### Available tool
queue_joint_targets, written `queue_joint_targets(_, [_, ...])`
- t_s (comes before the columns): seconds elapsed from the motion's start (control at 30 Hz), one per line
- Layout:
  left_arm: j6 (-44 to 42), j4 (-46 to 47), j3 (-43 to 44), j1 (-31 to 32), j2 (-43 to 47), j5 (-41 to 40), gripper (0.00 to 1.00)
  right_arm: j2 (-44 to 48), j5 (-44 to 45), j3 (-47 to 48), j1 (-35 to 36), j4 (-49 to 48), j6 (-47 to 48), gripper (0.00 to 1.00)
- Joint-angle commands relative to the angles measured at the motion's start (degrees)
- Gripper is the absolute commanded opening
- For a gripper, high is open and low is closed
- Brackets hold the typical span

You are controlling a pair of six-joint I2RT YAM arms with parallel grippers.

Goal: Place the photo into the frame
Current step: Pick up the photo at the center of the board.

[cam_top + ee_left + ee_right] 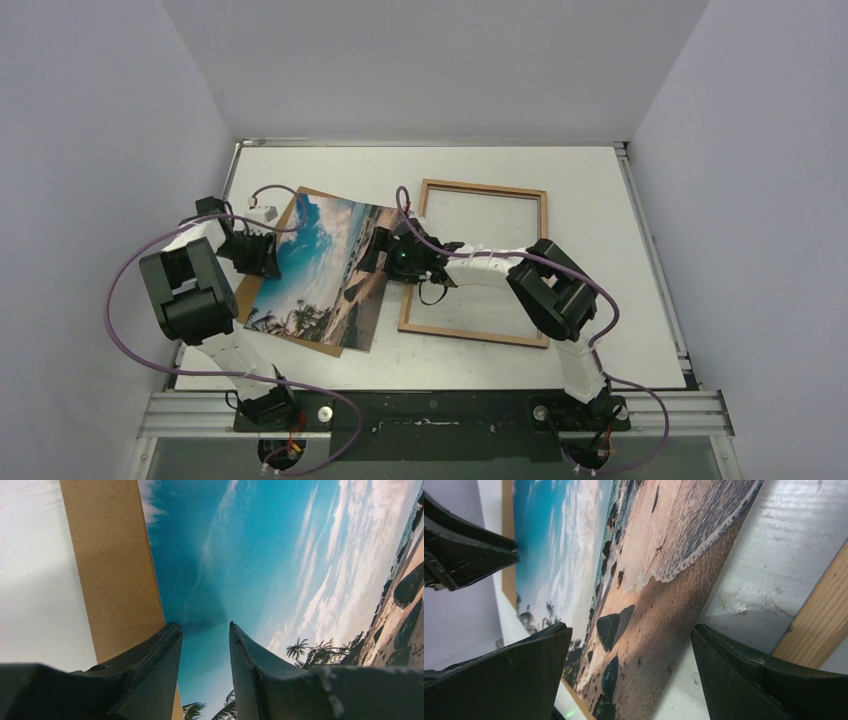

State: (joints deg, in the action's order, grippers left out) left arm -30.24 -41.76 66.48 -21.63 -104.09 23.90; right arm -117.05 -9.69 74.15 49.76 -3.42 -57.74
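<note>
Photo (320, 270), a thin rectangular beach print, lies face up on the flat brown backing board (112, 565) just left of the light wooden rectangular frame (485, 186), the left gripper (202, 626) parted above its blue sky and the right gripper (631, 628) spread wide over its sandy edge.

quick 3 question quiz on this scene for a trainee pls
1. True or false: the photo already sits inside the frame.
2. What lies directly under the photo? A) brown backing board B) blue cloth C) metal tray
3. Fill in: the right gripper has its jaws ____.
Key: 1 false; 2 A; 3 open.
</note>
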Motion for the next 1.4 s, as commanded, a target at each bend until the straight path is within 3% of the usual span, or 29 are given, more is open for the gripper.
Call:
queue_joint_targets(0.0, [0.4, -0.3, -0.6, 0.6, 1.1, 1.5, 0.38, 5.9, -6.0, -2.8, -0.6, -10.9, -5.0, 0.94])
queue_joint_targets(0.27, [0.4, -0.3, -0.6, 0.7, 1.2, 1.5, 0.38, 6.5, -9.6, -4.8, -0.5, -18.3, -7.1, 0.98])
queue_joint_targets(0.37, [0.4, -0.4, -0.7, 0.7, 1.5, 1.6, 0.38, 5.9, -10.0, -4.6, -0.5, -18.2, -7.0, 0.93])
queue_joint_targets(0.5, [0.4, -0.6, -0.6, 0.7, 1.7, 1.7, 0.38, 4.8, -9.6, -2.9, -0.6, -14.7, -5.8, 0.79])
queue_joint_targets(0.83, [1.2, -1.9, 0.7, 0.7, 2.0, 2.9, 0.37, 1.9, -5.8, 3.9, -0.3, -3.3, 0.9, 0.25])
queue_joint_targets(1.2, [4.8, -7.1, 7.7, 0.7, 5.5, 8.3, 0.44, 4.4, -2.0, 9.0, -1.2, 4.7, 8.1, 0.06])
queue_joint_targets(1.37, [8.0, -11.2, 15.4, 0.4, 6.0, 11.3, 0.49, 7.4, 2.5, 14.4, -2.0, 14.3, 16.6, 0.05])
